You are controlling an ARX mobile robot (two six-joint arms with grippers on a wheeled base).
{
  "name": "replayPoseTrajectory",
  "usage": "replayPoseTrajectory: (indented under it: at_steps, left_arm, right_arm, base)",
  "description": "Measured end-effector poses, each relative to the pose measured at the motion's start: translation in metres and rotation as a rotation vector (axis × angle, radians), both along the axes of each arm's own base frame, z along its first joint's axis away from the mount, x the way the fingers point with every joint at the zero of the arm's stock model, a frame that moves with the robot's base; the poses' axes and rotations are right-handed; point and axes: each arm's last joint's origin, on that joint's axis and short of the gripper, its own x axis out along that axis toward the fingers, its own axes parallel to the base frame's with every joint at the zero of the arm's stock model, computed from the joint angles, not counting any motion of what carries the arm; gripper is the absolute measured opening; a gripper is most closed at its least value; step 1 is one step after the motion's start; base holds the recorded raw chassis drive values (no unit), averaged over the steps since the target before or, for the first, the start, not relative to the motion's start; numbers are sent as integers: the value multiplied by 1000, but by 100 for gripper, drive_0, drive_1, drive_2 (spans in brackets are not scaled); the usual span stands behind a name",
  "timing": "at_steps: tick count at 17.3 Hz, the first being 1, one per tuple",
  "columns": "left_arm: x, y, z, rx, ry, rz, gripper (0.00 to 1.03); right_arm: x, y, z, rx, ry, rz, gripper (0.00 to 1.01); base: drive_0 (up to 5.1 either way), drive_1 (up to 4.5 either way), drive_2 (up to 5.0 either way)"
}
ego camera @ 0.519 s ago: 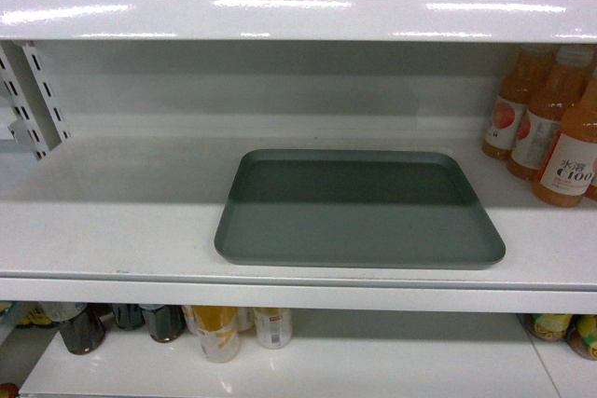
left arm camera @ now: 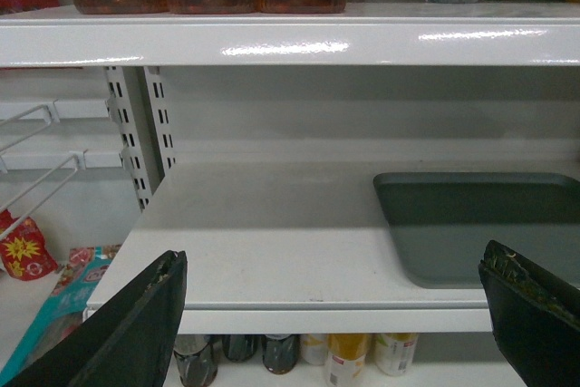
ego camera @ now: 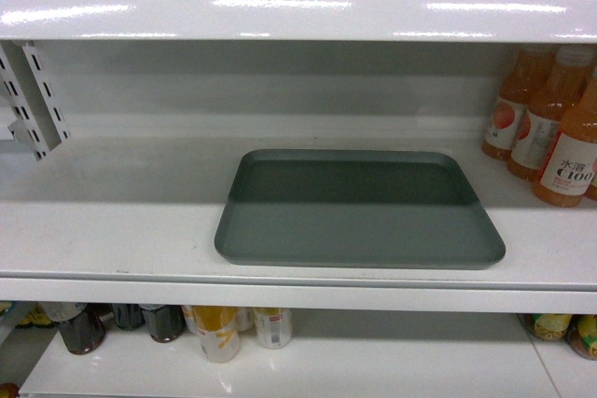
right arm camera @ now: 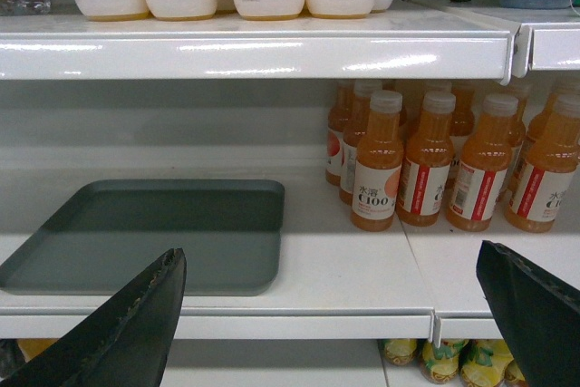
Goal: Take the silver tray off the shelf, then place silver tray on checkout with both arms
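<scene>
While the dark grey-green tray lies flat on the shelf, near its front lip and right of centre, neither arm has reached it — the job is at its first step, the approach. Each wrist view shows its own jaws spread wide with nothing between them: the left gripper hangs in front of the shelf edge, off to the tray's left, and the right gripper hangs in front of the edge near the tray's right end. Neither gripper shows in the head view, so both seem to be short of the shelf. Orange juice bottles stand just beside the tray's right side, some way back on the board.

My reading is that the next move calls for both arms to come forward together, each taking one short side of the low rim, then lifting level — the right arm needs care not to knock the bottles. No checkout table is in sight.
</scene>
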Motion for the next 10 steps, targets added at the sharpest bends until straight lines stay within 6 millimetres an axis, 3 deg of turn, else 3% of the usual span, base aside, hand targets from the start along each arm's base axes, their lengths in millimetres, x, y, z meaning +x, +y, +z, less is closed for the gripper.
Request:
replayPoseTrajectory:
  at_steps: [10]
  left_arm:
    - [0, 0, 0, 0, 0, 0, 98]
  right_arm:
    - [0, 0, 0, 0, 0, 0, 98]
  base:
    - [0, 0, 0]
